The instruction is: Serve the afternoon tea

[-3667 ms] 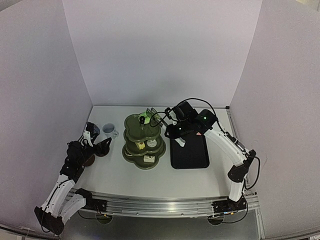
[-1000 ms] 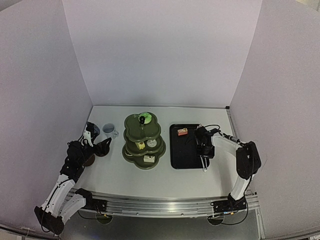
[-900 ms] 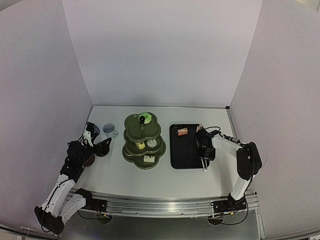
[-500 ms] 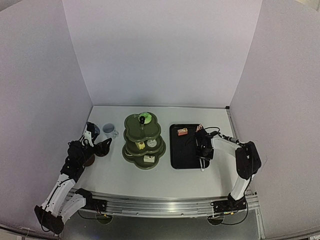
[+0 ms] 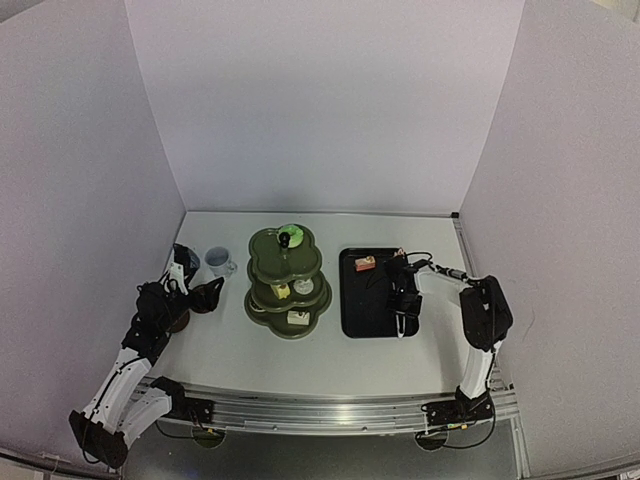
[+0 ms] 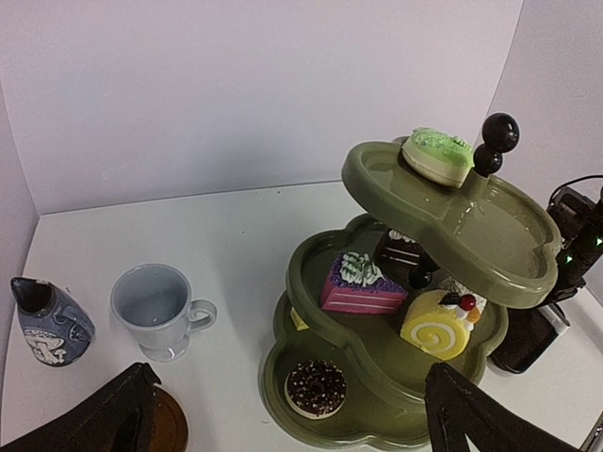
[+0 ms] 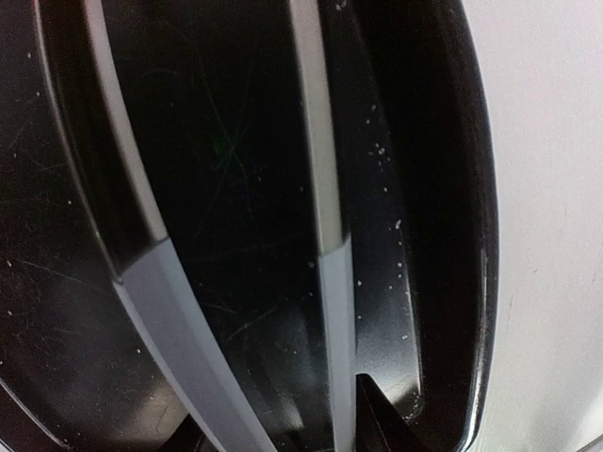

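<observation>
the right gripper (image 5: 403, 303) had its fingers pinched narrow on the metal tongs (image 7: 320, 188), low over the right side of the black tray (image 5: 362, 315). a few seconds before, this arm was up by the green stand (image 6: 471, 231). now it had come back down. so the green doughnut (image 6: 437, 154) looked served, lying flat on the top tier. one small cake (image 5: 366, 263) waited at the tray's far end, maybe next. the left gripper (image 6: 287, 377) was wide open and held nothing, near the cup (image 6: 151, 303).
</observation>
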You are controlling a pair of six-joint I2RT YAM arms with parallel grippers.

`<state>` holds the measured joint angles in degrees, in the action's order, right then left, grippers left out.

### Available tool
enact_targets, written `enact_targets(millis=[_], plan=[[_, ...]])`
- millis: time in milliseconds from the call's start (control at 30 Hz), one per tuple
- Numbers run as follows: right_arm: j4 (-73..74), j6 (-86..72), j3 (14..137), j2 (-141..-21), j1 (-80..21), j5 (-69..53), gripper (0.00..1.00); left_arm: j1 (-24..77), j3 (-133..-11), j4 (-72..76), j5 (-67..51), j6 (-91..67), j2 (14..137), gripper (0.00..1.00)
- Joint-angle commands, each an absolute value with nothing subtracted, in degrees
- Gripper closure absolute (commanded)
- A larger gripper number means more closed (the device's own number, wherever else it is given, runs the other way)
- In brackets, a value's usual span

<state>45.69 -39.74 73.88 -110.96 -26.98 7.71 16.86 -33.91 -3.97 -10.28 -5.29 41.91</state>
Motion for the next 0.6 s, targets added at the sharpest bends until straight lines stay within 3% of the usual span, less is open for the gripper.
enact_targets(millis=[0, 100, 300, 500, 567], plan=[[45.08, -40.83, 76.64, -112.85, -26.91, 9.38, 0.60, 16.79, -33.93, -2.26, -9.30, -4.08, 41.21, 0.00], [45.09, -40.62, 77.36, -113.77, -26.92, 10.54, 0.64, 16.79, -34.01, -2.33, -9.23, -3.97, 41.26, 0.00], [45.09, -40.40, 78.14, -114.04, -26.92, 10.86, 0.86, 16.79, -34.02, -2.33, -9.23, -3.87, 41.22, 0.00], [45.43, -39.33, 78.58, -110.14, -26.95, 10.13, 1.00, 16.80, -34.01, -2.35, -9.30, -3.81, 41.19, 0.00], [45.61, -37.82, 79.12, -107.29, -26.93, 9.16, 1.00, 16.79, -34.01, -2.35, -9.31, -3.78, 41.18, 0.00]])
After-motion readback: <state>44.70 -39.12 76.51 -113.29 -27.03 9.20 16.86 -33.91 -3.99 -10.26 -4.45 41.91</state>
